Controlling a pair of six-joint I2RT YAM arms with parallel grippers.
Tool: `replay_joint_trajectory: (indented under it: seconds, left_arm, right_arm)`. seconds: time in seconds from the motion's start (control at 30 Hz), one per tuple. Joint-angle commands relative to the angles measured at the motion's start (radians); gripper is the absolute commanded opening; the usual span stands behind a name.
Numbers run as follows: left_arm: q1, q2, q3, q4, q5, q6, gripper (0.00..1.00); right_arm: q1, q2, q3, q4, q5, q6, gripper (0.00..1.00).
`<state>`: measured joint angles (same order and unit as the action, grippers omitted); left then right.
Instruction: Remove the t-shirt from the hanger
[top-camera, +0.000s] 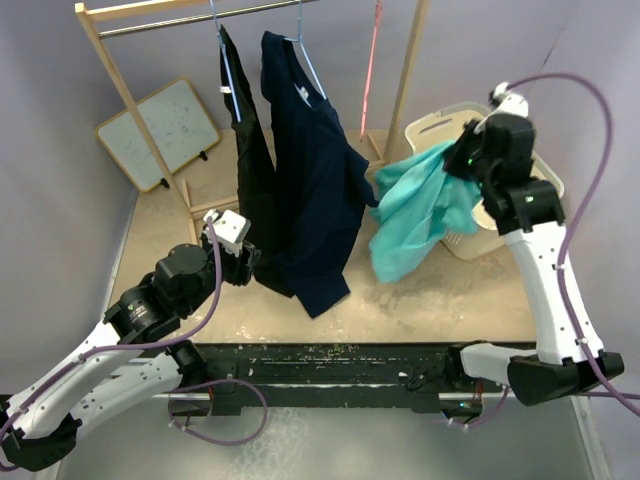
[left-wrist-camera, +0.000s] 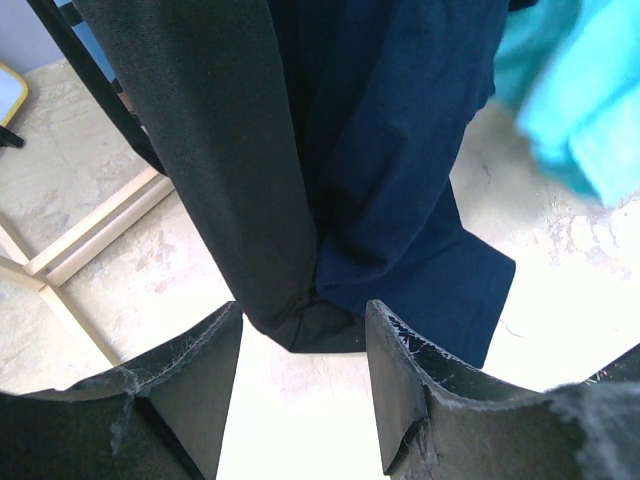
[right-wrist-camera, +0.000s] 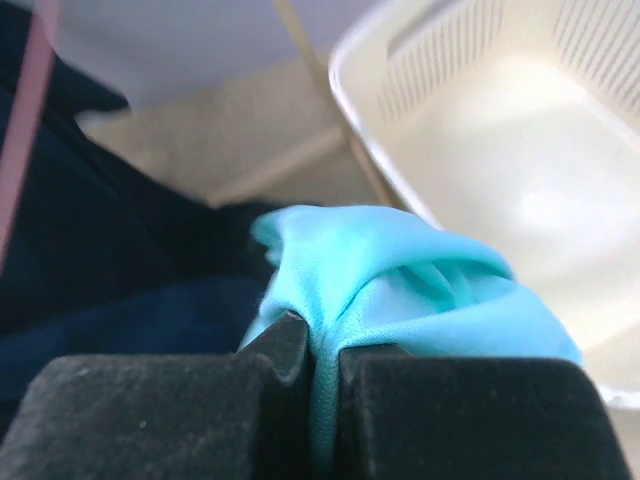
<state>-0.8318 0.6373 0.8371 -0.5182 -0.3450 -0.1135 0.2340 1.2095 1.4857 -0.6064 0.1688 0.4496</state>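
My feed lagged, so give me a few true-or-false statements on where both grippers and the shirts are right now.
1. The right gripper is shut on the teal t-shirt. True.
2. The teal t-shirt is on a hanger. False: it dangles from the right gripper beside the basket.
3. The black garment and navy garment both hang from the rail. True.
4. The left gripper is clamped on the navy garment. False: it is open at the black garment's hem.
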Motion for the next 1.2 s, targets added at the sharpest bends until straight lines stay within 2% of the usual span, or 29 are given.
replay_joint_trajectory:
  seconds: [0.0,0.07,0.17,0.27,0.33,0.43,0.57,0.73,0.97,1.17]
  left_arm:
    - [-0.001,-0.003,0.003,0.026,0.001,-0.013,0.56]
    - [-0.001,-0.002,0.003,0.024,0.005,-0.015,0.56]
    - [-0.001,-0.004,0.002,0.029,0.009,-0.013,0.56]
    - [-0.001,-0.001,0.003,0.03,0.014,-0.011,0.56]
    - [-0.001,-0.002,0.003,0.029,0.015,-0.012,0.56]
    - [-0.001,-0.007,0.002,0.029,0.016,-0.014,0.56]
    - [-0.001,-0.011,-0.002,0.033,0.021,-0.014,0.56]
    - [-0.001,-0.004,-0.001,0.036,0.027,-0.011,0.56]
    - [-0.001,-0.004,-0.003,0.038,0.028,-0.009,0.56]
    - [0.0,-0.001,-0.003,0.039,0.031,-0.009,0.56]
  right_arm:
    - [-0.043,0.066,0.271,-0.036,0.063,-0.019,0.0]
    - [-0.067,0.12,0.409,-0.028,0.069,-0.009,0.0]
    - [-0.105,0.257,0.707,-0.081,0.099,-0.002,0.0]
    - [-0.135,0.428,1.041,-0.146,0.183,-0.013,0.0]
    - [-0.172,0.524,1.186,-0.155,0.228,-0.013,0.0]
    - [-0.255,0.554,1.16,-0.083,0.243,0.011,0.0]
    - [-0.397,0.537,1.022,-0.009,0.122,0.088,0.0]
    - [-0.482,0.567,1.02,-0.001,0.094,0.101,0.0]
    - [-0.503,0.569,1.002,0.011,0.001,0.129,0.0]
    - [-0.502,0.55,0.899,0.048,-0.123,0.121,0.0]
